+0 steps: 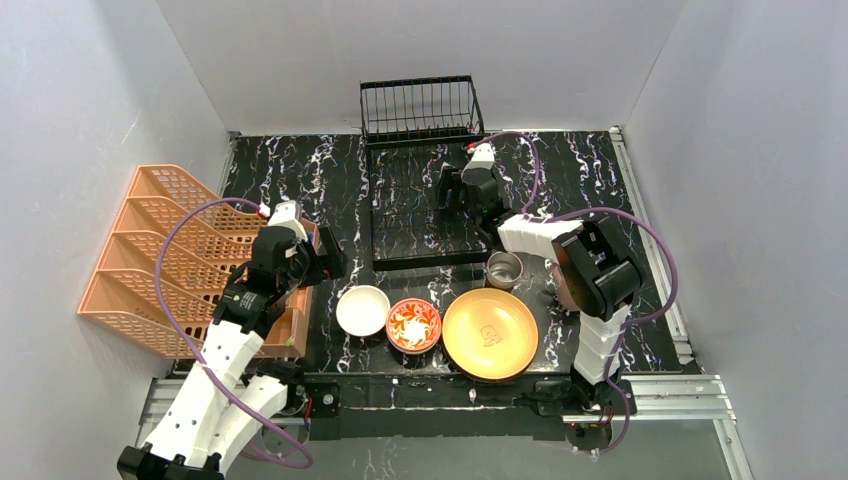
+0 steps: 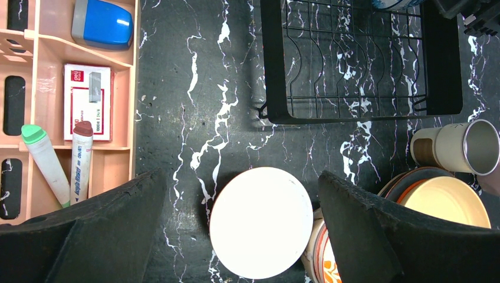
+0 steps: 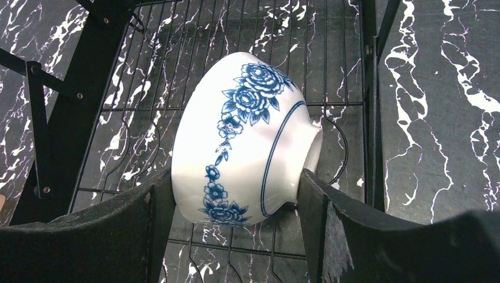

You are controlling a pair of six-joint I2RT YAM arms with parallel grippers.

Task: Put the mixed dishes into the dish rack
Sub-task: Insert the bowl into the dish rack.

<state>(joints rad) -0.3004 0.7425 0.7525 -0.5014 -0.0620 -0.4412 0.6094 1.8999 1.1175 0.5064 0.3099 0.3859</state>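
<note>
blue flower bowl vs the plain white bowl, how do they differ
Pattern: the blue flower bowl carries blue roses and rings; the white bowl is plain.
Pose: the blue flower bowl lies tipped on its side; the white bowl sits flat on the table.
Place: the blue flower bowl is held in the right gripper over the dish rack; the white bowl is ungripped.
Both are round bowls.
</note>
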